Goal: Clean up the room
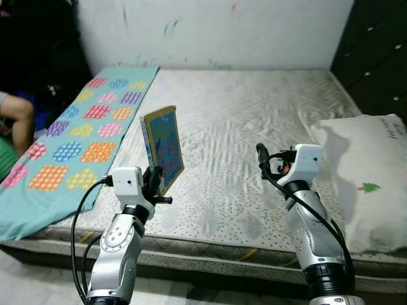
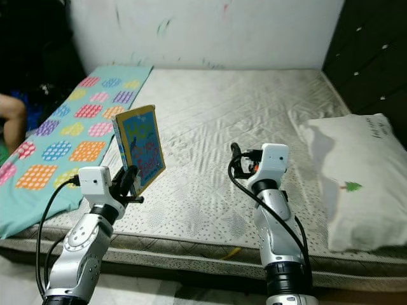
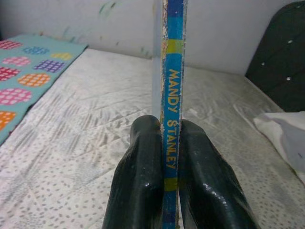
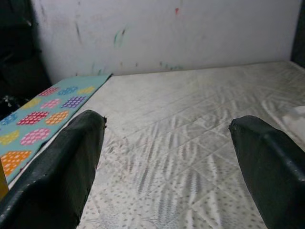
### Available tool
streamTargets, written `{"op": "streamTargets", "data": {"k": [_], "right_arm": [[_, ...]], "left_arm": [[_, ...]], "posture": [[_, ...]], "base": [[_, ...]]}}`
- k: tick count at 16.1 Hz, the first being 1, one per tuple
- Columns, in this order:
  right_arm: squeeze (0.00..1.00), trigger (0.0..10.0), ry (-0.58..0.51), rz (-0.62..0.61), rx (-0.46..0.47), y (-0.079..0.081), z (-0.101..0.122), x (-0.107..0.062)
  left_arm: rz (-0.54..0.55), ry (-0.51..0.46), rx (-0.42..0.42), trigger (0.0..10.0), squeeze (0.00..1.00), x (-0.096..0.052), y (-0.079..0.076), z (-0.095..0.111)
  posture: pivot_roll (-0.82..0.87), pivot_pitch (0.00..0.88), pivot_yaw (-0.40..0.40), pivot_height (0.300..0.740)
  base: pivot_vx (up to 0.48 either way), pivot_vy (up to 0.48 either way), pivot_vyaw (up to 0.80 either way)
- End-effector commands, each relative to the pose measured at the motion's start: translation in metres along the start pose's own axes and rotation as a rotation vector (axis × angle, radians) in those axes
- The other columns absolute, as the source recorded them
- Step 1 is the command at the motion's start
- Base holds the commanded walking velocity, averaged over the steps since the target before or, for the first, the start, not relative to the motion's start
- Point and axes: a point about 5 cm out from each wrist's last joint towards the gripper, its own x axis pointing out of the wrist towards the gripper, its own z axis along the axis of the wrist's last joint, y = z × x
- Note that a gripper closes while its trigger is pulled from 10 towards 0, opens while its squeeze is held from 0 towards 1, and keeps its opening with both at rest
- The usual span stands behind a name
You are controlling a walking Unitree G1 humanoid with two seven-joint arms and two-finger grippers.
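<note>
While the mattress [image 1: 254, 127] stretches bare and wide across the scene, with a white wall [image 1: 216, 32] behind it, this is a moment where a small slip could undo the tidy-up. Down the robot's left side lies the teal blanket [image 1: 70, 140] with its coloured patches, and over on the right edge sits the white pillow [image 1: 362, 178]. A person's leg [image 1: 19, 117] is just in frame at the far left, beyond the blanket.

Now the arms. Right gripper [image 4: 167, 162] hangs above the mattress with its fingers spread wide, nothing between them. Left gripper [image 1: 154, 181] is the busy one, clenched on the spine of the picture book [image 1: 163, 149], which stands upright above the near edge of the mattress.

And here's the worry: that's a tall, flat book pinched only at its spine. From the left wrist view the fingers [image 3: 138, 176] squeeze the spine either side, low down. Swing the arm fast, I'd say, and the book could pivot or slide out. It could also clip the bed edge if lowered carelessly. The person nearby is well clear of the book for now, but a wide leftward swing looks unwise.
</note>
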Motion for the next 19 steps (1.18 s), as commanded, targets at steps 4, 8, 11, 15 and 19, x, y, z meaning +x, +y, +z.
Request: {"op": "streamTargets", "data": {"k": [4, 8, 11, 15, 19], "right_arm": [[0.00, 10.0, -0.009, 0.005, 0.002, 0.0029, 0.0034, 0.0019], [0.00, 10.0, -0.007, 0.002, -0.001, 0.0018, 0.0029, 0.0015], [0.00, 10.0, 0.000, -0.007, 0.001, 0.0000, 0.0021, 0.0020], [0.00, 10.0, -0.003, -0.006, -0.003, 0.0001, 0.0023, 0.0023], [0.00, 10.0, -0.007, -0.003, -0.008, 0.0001, 0.0031, 0.0031]], "left_arm": [[-0.010, -0.054, 0.011, 10.0, 0.00, 0.0006, -0.0007, 0.0115], [0.021, -0.036, 0.020, 10.0, 0.00, 0.0011, 0.0015, 0.0086], [0.012, -0.034, 0.021, 10.0, 0.00, 0.0011, 0.0010, 0.0089], [0.015, -0.036, 0.014, 10.0, 0.00, 0.0014, 0.0010, 0.0094], [0.019, -0.038, 0.017, 10.0, 0.00, 0.0018, 0.0015, 0.0100]], "posture": [[-0.09, 0.000, 0.058, 0.740], [-0.09, 0.000, 0.058, 0.740], [-0.09, 0.000, 0.059, 0.740], [-0.08, 0.000, 0.059, 0.740], [-0.08, 0.000, 0.058, 0.740]], "base": [[0.000, 0.000, -0.65], [0.000, 0.000, 0.00], [0.000, 0.000, -0.44], [0.000, -0.314, -0.54], [0.000, -0.331, 0.00]]}}
